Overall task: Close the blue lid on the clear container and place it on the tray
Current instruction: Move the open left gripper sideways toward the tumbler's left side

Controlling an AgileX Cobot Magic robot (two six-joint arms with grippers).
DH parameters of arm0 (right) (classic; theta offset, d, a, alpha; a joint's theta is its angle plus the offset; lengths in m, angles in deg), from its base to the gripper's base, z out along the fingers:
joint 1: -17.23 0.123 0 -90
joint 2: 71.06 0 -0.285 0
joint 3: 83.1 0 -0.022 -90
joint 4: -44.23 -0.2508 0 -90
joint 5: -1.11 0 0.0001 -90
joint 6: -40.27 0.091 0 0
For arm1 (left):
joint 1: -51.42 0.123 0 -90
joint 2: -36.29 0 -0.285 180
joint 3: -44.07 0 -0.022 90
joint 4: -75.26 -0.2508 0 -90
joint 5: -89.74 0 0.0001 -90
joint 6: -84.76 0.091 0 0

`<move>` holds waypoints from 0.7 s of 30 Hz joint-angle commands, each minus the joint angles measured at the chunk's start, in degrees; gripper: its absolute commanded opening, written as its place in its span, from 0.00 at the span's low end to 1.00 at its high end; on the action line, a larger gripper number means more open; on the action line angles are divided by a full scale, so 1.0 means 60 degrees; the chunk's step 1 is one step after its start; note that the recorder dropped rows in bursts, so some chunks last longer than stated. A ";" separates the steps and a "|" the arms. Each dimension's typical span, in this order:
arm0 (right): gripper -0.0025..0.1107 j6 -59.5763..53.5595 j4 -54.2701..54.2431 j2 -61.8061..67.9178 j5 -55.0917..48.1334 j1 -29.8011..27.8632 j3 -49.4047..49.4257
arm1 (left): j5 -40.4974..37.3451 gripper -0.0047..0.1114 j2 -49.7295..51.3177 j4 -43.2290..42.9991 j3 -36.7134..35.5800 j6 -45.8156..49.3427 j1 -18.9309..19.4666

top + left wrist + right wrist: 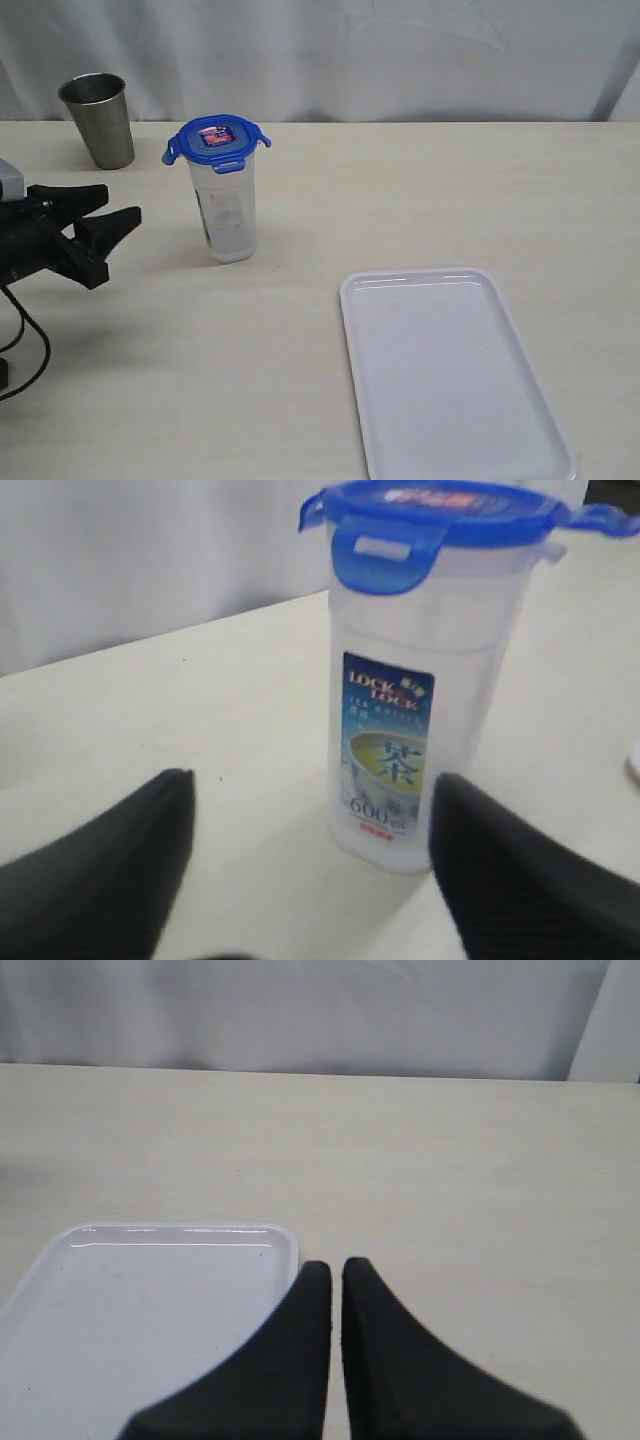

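On the clear container (470,680) you can read "LOCK LOCK" at the top of its blue side label (388,745), and "600" near that label's lower edge. The red-and-white sticker (215,137) on the blue lid (440,520) atop the container is too small for you to read.

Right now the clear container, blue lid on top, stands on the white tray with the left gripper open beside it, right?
No. The clear container with the blue lid stands on the table, apart from the tray, as the exterior view shows. The left gripper is open beside it.
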 commanded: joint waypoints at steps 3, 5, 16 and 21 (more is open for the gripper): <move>0.06 -0.0011 0.0047 -0.0024 0.0067 0.0020 0.0012 | 0.0279 0.82 0.1523 -0.0235 0.1447 0.0468 -0.0576; 0.06 -0.0011 0.0047 -0.0024 0.0067 0.0020 0.0012 | 0.0279 0.82 0.1669 -0.0303 0.1690 0.0468 -0.0832; 0.06 -0.0011 0.0047 -0.0024 0.0067 0.0020 0.0012 | -0.0337 0.82 0.2013 -0.0833 0.2979 -0.0547 -0.1486; 0.06 -0.0011 0.0047 -0.0024 0.0067 0.0020 0.0012 | -0.0406 0.82 0.2597 -0.1160 0.3525 -0.0547 -0.1683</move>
